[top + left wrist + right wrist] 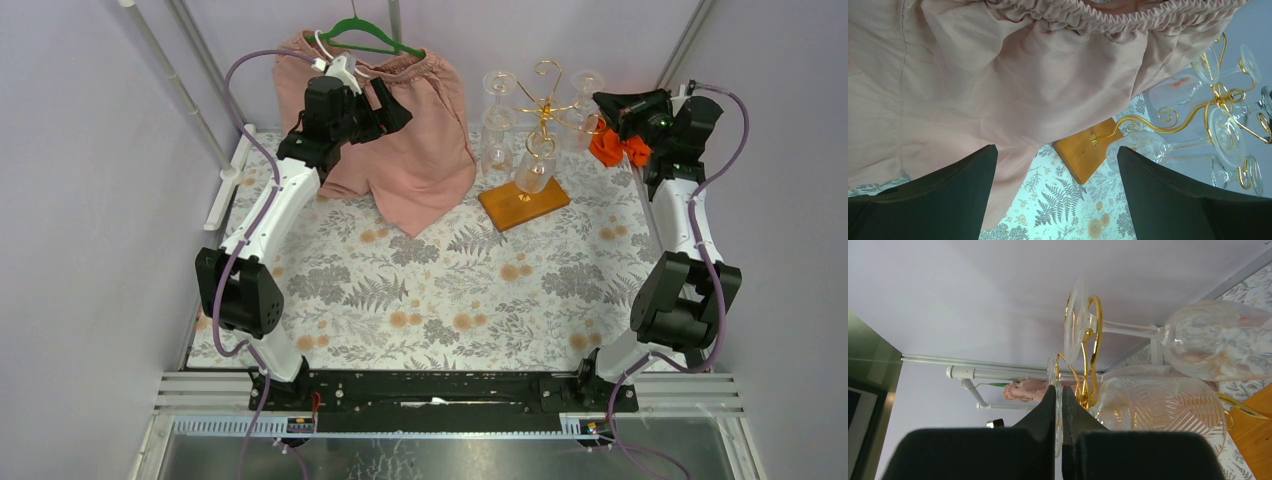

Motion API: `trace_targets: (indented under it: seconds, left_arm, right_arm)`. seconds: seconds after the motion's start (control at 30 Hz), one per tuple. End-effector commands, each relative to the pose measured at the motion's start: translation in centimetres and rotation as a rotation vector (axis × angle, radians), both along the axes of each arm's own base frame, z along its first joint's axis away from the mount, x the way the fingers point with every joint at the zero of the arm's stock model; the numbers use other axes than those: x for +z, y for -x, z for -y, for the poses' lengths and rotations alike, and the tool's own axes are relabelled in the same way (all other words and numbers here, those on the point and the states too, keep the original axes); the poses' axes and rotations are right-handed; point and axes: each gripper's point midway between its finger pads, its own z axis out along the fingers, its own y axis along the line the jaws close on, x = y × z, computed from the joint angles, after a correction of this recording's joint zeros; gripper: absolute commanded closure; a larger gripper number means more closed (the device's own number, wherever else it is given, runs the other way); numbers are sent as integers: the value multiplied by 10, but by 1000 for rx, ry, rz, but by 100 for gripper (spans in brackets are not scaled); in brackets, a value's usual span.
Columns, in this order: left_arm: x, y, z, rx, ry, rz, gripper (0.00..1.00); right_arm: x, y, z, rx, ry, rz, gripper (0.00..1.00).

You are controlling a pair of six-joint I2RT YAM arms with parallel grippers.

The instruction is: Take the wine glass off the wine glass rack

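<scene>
Task's thing: the wine glass (1158, 410) hung upside down on the wine glass rack (545, 108), foot up in a gold wire curl and cut-pattern bowl down.
Rack's place: it stood at about 1 o'clock on the table (450, 290) in the top view, on its wooden base (523, 203). Other glasses hung from neighbouring arms.
Right fingers: the right gripper (1058, 390) was all but closed. The thin edge of a glass foot showed in the slit between its fingers, so it appeared to be pinching that foot.
Left fingers: the left gripper (1058, 200) was spread wide with nothing between the fingers. It faced the pink shorts (420, 150) on the green hanger (370, 38).
Nearer arm: the right one was at the rack, on the 3 o'clock side of the central stem in the top view. The left one was well apart at 9 o'clock, in front of the shorts.
Long axis: in the right wrist view the glass ran from the foot at the fingertips towards 3 o'clock, with the bowl farthest from the fingers. In the room this was most likely upright.
Deciding relation: the foot sat inside the wire curl. The next move probably called for sliding the foot out along the curl's open end rather than pulling straight down.
Risk: the foot might catch on the wire, or the bowl might knock the glass just beside it.
Writing: no brand, label or lettering could be read in any view.
</scene>
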Motion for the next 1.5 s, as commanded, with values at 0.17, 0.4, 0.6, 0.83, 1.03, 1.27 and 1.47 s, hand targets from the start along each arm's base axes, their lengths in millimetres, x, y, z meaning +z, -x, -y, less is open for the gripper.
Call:
trace_targets:
  seconds: [0.17, 0.4, 0.6, 0.83, 1.03, 1.27, 1.47]
  left_arm:
    - [0, -5, -3, 7, -7, 21, 1]
    - [-4, -6, -2, 3, -2, 10, 1]
    - [-5, -6, -2, 6, -2, 8, 1]
    - [-5, -6, 1, -1, 5, 3, 1]
    - [6, 0, -4, 16, 3, 27, 1]
    - [38, 25, 13, -70, 43, 89, 4]
    - [88, 72, 38, -258, 149, 212, 10]
  right_arm:
    - [18, 5, 34, -77, 13, 70, 100]
    - [13, 12, 42, -95, 13, 67, 100]
    - [10, 27, 64, -133, -20, 74, 100]
    - [41, 63, 85, -202, 20, 136, 100]
    - [93, 103, 66, -234, 119, 228, 100]
    - [170, 157, 24, -143, 144, 412, 100]
    - [214, 188, -22, 74, 90, 541, 100]
